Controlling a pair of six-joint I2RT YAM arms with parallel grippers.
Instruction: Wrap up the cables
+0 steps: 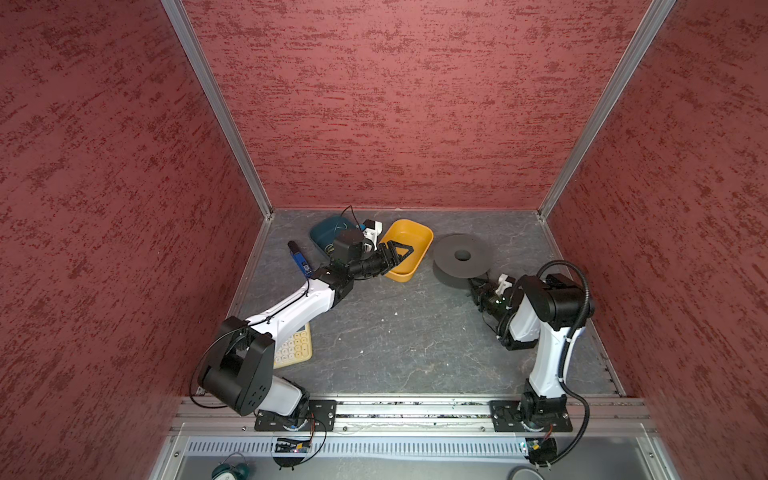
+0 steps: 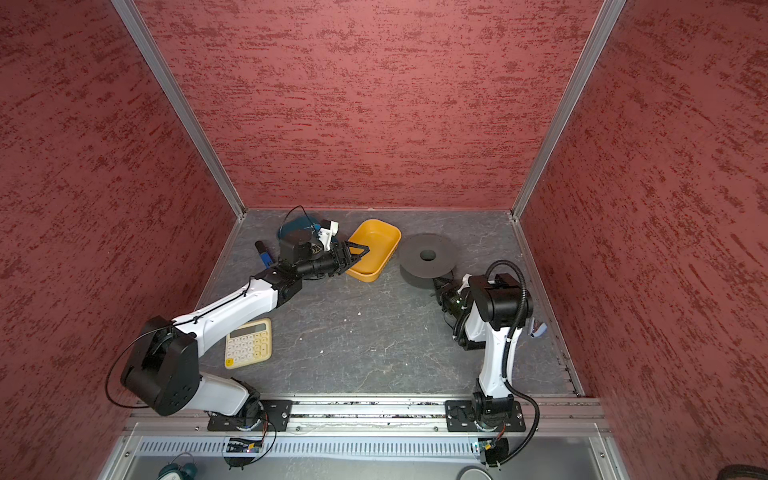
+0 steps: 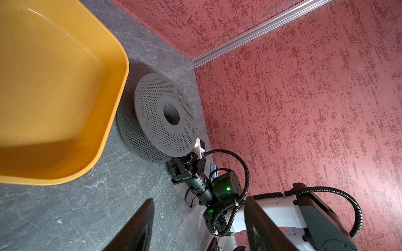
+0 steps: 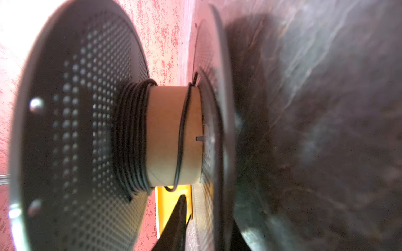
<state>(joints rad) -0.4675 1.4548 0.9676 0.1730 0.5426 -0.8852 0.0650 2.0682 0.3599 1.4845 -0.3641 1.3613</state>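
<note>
Several turns of black cable [image 4: 132, 139] ring the flat-lying spool [image 1: 444, 253].

I count one yellow tray [image 1: 411, 235], one blue tray [image 1: 326, 232], one perforated spool [image 1: 449, 257], one calculator [image 2: 248, 343] and one black cable [image 4: 130, 139].

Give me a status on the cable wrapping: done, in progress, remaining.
Done: the black cable sits in several tight turns on the core of the spool. In hand: the right gripper is at the spool's rim, but its grip can't be judged. The left gripper is open and empty near the yellow tray. Remaining: one slack turn and a small hanging loop probably need snugging.
</note>
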